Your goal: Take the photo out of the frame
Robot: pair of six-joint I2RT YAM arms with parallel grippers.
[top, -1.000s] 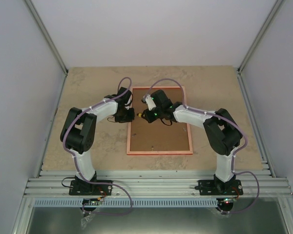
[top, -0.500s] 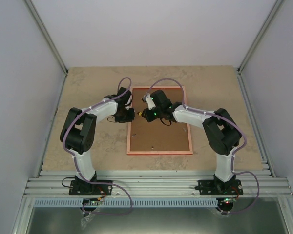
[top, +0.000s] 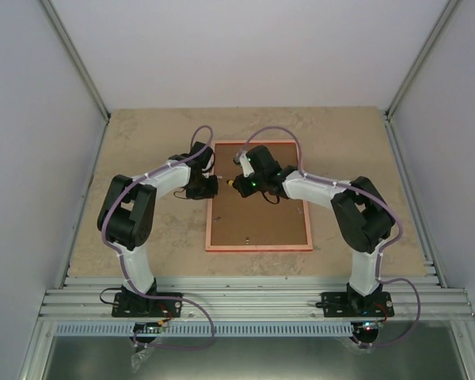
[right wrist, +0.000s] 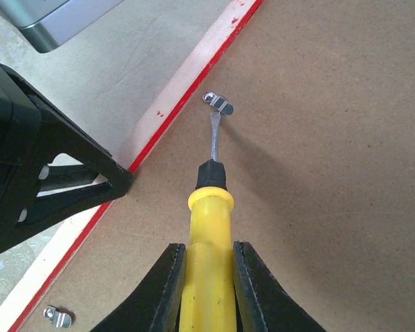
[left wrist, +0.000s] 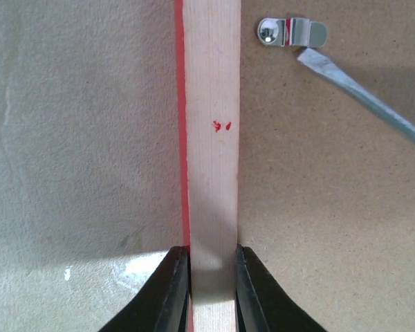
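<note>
The frame (top: 259,248) is lying face down on the table (top: 348,142). Its long sides are running away from the arm bases. Its pale pinkish back edge is facing up, with a thin red line showing along the outside. A brown board (top: 261,226) is filling the whole opening, and a small metal fitting (top: 247,237) is sitting on the board close to the near rail. The photo is not showing in any view.

Farther in, past the middle of the left rail, the left gripper (left wrist: 212,256) is reaching in from the left and pinching that rail. One finger is pressing on the outer red side and the other on the board side, with the jaws only as far apart as the rail is wide. Just to its right, over the board, the right gripper (right wrist: 206,252) is clamping the yellow handle of a screwdriver (right wrist: 209,207), its jaws closed tight on it. The blade is pointing left and a little away. Its tip is meeting the free end of a small silver clip (right wrist: 218,103) fixed on the board just beside the left rail. Beyond the clip, the rail is running on to the far left corner.
</note>
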